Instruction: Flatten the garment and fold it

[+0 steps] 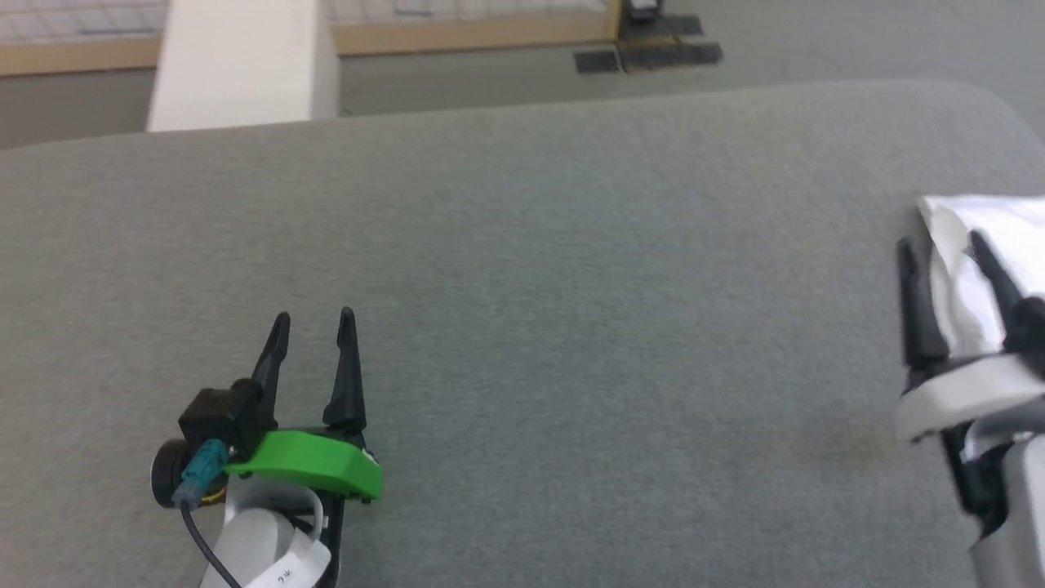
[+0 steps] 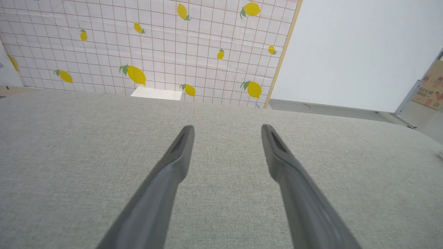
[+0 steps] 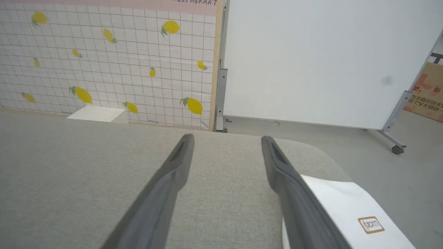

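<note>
The garment (image 1: 992, 237) is a white, thin-fabric bundle at the right edge of the grey padded surface (image 1: 571, 269). In the right wrist view the garment (image 3: 346, 204) looks smooth and carries a small brown-edged label; no seams show. My right gripper (image 1: 939, 242) is open at the garment's left edge. Its right finger (image 3: 294, 193) covers part of the fabric, and the gap between the fingertips of the right gripper (image 3: 226, 138) holds nothing. My left gripper (image 1: 313, 322) is open over bare surface at the lower left, far from the garment, and the left gripper (image 2: 226, 129) is empty.
A white box (image 1: 245, 65) stands beyond the surface's far edge at the left. Behind it is a lemon-patterned grid wall (image 2: 155, 45). A white panel on wheels (image 3: 311, 62) and a cardboard box (image 3: 427, 93) stand on the floor to the right.
</note>
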Motion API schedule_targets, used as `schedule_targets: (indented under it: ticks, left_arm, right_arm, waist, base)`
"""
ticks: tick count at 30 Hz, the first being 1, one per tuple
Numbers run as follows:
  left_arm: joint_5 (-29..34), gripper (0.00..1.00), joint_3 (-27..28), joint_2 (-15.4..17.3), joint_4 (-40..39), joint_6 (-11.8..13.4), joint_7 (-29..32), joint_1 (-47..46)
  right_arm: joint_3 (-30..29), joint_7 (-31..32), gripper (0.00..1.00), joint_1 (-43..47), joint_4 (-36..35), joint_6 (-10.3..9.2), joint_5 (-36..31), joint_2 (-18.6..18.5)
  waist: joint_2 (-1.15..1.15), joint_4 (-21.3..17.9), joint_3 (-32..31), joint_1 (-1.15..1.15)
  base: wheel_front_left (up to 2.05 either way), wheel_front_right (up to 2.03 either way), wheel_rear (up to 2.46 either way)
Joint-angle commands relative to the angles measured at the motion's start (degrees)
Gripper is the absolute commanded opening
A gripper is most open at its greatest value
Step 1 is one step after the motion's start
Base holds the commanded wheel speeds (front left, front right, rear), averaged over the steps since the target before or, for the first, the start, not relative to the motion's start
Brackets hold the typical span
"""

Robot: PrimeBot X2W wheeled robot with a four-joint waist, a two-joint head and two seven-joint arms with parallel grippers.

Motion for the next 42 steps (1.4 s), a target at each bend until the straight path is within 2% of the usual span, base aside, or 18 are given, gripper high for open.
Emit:
schedule_targets:
  ticks: [1, 8, 17, 38, 39, 42]
  left_arm:
    - [-0.53, 1.00, 0.09, -0.23, 0.14, 0.18, -0.27, 0.86]
    - [-1.34, 1.00, -0.42, -0.43, 0.98, -0.11, -0.27, 2.68]
    - [-1.89, 1.00, -1.22, -0.51, 2.23, -0.14, -0.28, 3.90]
    - [-3.22, 1.00, -3.16, -0.53, 2.92, 0.89, -0.28, 3.85]
    - [-3.00, 0.00, -3.08, -0.27, 2.76, 0.58, 0.02, 3.71]
    - [-2.97, 0.00, -3.03, -0.26, 2.72, 0.59, 0.05, 3.71]
  right_arm:
    - [0.14, -0.14, 1.00, 2.16, -2.03, -0.10, 0.63, 1.40]
    - [0.21, -0.63, 1.00, 9.06, -6.83, -0.10, 1.53, 6.13]
    - [0.71, 0.60, 1.00, 12.97, -8.17, -0.10, -0.90, 9.53]
    - [1.37, 0.98, 1.00, 14.28, -8.74, -0.10, -1.63, 10.72]
    - [1.30, 1.01, 0.00, 14.11, -8.40, 0.00, -1.69, 10.53]
    - [1.29, 1.03, 0.00, 14.11, -8.39, 0.00, -1.70, 10.51]
  waist:
    - [0.00, 4.78, -4.74, 0.00]
    - [0.00, 6.66, -6.59, 0.00]
    - [0.00, 7.69, -7.72, 0.00]
    - [0.00, 7.81, -6.81, 0.00]
    - [0.00, 7.80, -6.85, 0.00]
    - [0.00, 7.79, -6.86, 0.00]
  base:
    - [0.00, 0.00, 0.00]
    - [0.00, 0.00, 0.00]
    - [0.00, 0.00, 0.00]
    - [0.00, 0.00, 0.00]
    - [0.00, 0.00, 0.00]
    - [0.00, 0.00, 0.00]
